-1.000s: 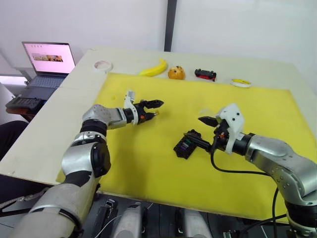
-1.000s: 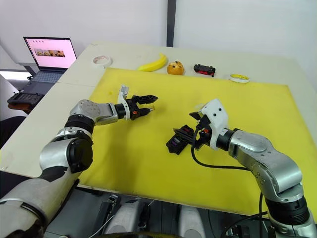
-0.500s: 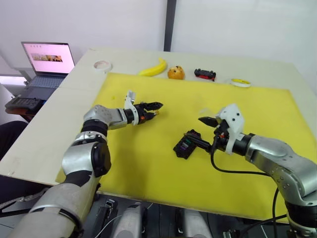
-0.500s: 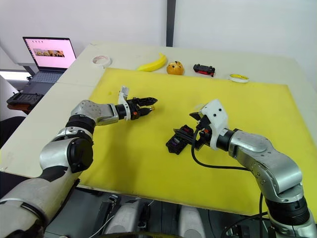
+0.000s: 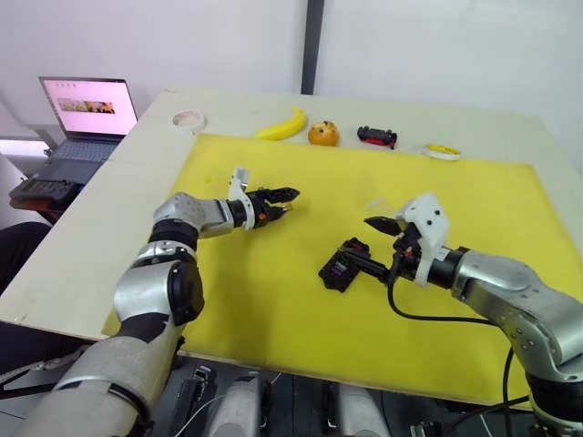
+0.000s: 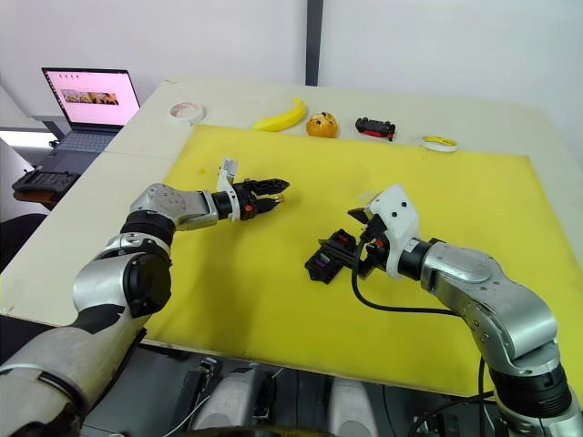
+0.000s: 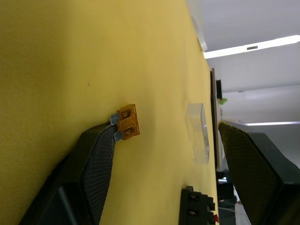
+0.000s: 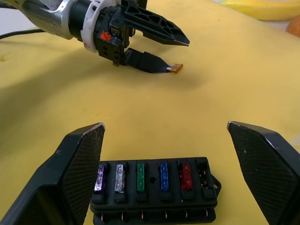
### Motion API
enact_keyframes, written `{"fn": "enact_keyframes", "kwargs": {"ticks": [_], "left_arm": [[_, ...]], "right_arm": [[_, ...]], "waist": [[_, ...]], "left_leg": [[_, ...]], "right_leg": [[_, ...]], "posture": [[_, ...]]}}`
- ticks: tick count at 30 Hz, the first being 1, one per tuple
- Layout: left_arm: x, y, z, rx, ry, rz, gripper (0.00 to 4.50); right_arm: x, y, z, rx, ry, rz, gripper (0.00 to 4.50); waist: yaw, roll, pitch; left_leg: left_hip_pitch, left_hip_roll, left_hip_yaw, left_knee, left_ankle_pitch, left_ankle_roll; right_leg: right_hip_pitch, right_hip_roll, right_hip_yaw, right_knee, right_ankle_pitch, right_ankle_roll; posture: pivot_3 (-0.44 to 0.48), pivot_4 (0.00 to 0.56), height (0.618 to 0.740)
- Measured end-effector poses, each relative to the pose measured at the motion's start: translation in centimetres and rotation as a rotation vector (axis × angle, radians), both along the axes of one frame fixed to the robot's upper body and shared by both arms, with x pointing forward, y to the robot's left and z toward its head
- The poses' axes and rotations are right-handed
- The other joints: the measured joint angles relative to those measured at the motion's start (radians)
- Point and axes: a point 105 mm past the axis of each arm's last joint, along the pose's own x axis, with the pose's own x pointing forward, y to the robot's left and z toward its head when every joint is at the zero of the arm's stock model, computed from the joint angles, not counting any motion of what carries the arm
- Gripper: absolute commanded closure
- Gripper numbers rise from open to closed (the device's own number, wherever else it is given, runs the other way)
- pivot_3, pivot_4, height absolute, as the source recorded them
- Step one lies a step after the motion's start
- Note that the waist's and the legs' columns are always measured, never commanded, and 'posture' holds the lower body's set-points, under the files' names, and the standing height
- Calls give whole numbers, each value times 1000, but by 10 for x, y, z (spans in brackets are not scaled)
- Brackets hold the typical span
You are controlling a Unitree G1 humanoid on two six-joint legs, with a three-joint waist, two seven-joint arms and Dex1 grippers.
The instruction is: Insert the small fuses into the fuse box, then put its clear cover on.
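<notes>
Orange fuse point(image 7: 127, 123) at left tool point(image 5: 284, 199) fingertip, tool open, fuse box point(image 5: 343, 265) apart

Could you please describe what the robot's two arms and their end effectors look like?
Both arms are silver-grey metal with black joints. The left end effector has two black textured fingers, a white collar and an orange mark. The right end effector has a white housing and a looping black cable.
</notes>
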Motion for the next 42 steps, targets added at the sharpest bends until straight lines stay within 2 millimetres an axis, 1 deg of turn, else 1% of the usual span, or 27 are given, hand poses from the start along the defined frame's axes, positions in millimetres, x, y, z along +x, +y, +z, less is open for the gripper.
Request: {"fn": "enact_keyframes", "kwargs": {"ticks": [1, 3, 6, 25, 28, 30, 31, 33, 42], "left_arm": [[0, 0, 0, 1, 0, 0, 1435], [0, 0, -2, 4, 5, 1, 2191], [-1, 0, -5, 10, 14, 0, 2191], [-1, 2, -5, 11, 17, 4, 2191], [-1, 2, -5, 10, 23, 9, 3001], [-1, 1, -6, 10, 27, 8, 3909], [-1, 0, -6, 9, 28, 7, 4467], [-1, 0, -4, 1, 27, 7, 4467], [-1, 1, -4, -4, 31, 8, 4467]], "right_arm": [[0, 0, 0, 0, 0, 0, 0], [0, 0, 0, 0, 0, 0, 0], [0, 0, 0, 0, 0, 0, 0], [-1, -3, -2, -11, 7, -7, 0], [-1, -3, -2, -11, 6, -7, 0], [-1, -3, -1, -11, 6, -7, 0], [-1, -3, -2, -11, 7, -7, 0], [-1, -3, -1, -11, 6, -7, 0], [-1, -3, -1, -11, 6, -7, 0]], "waist": [[0, 0, 0], [0, 0, 0], [-1, 0, 0], [-2, 0, 0], [-2, 0, 0], [-3, 0, 0], [-3, 0, 0], [-4, 0, 0], [-5, 0, 0]], "left_leg": [[0, 0, 0, 0, 0, 0], [0, 0, 0, 0, 0, 0], [0, 0, 0, 0, 0, 0], [0, 0, 0, 0, 0, 0], [0, 0, 0, 0, 0, 0], [0, 0, 0, 0, 0, 0], [0, 0, 0, 0, 0, 0], [0, 0, 0, 0, 0, 0], [0, 1, 0, 0, 0, 0]], "right_leg": [[0, 0, 0, 0, 0, 0], [0, 0, 0, 0, 0, 0], [0, 0, 0, 0, 0, 0], [0, 0, 0, 0, 0, 0], [0, 0, 0, 0, 0, 0], [0, 0, 0, 0, 0, 0], [0, 0, 0, 0, 0, 0], [0, 0, 0, 0, 0, 0], [-1, 0, 0, 0, 0, 0]], "posture": [[0, 150, 740], [0, 150, 740], [0, 150, 740], [0, 150, 740], [0, 150, 740], [0, 150, 740], [0, 150, 740], [0, 150, 740], [0, 150, 740]]}}
